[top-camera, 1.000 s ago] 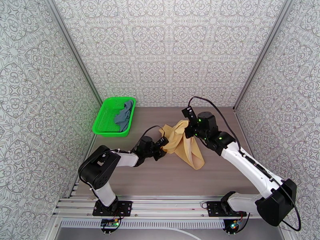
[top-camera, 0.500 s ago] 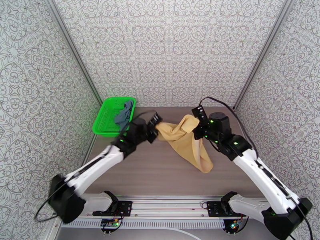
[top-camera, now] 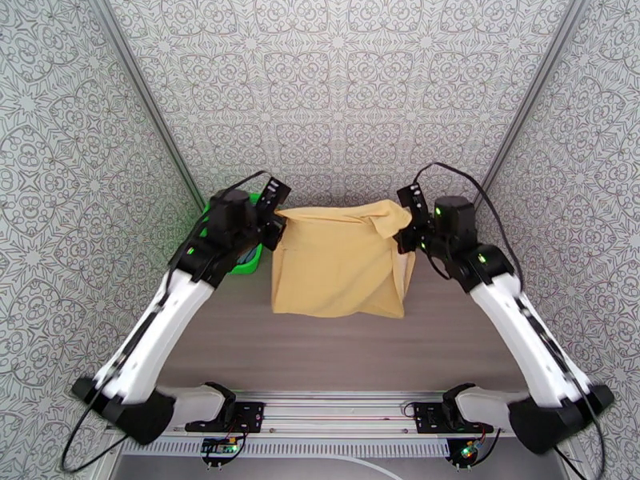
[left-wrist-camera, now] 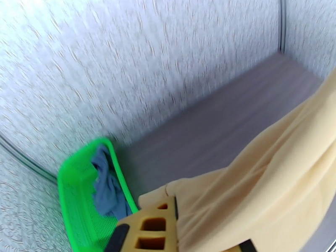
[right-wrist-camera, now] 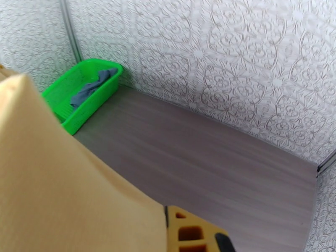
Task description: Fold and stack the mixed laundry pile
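Now that my left gripper (top-camera: 279,226) and right gripper (top-camera: 403,232) are clamping the mustard-yellow cloth (top-camera: 336,266) newly stretched open, I'm setting up the fold.

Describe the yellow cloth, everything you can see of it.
The yellow cloth is soft, plain mustard-tan fabric, held up and spread wide like a sheet between the left gripper and the right gripper, each shut on an upper corner. It hangs over the table; its right edge is bunched and folded.

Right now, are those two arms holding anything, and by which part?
Yes: the mustard-yellow cloth, spread between them. The left gripper pinches one top corner, the right gripper the other.
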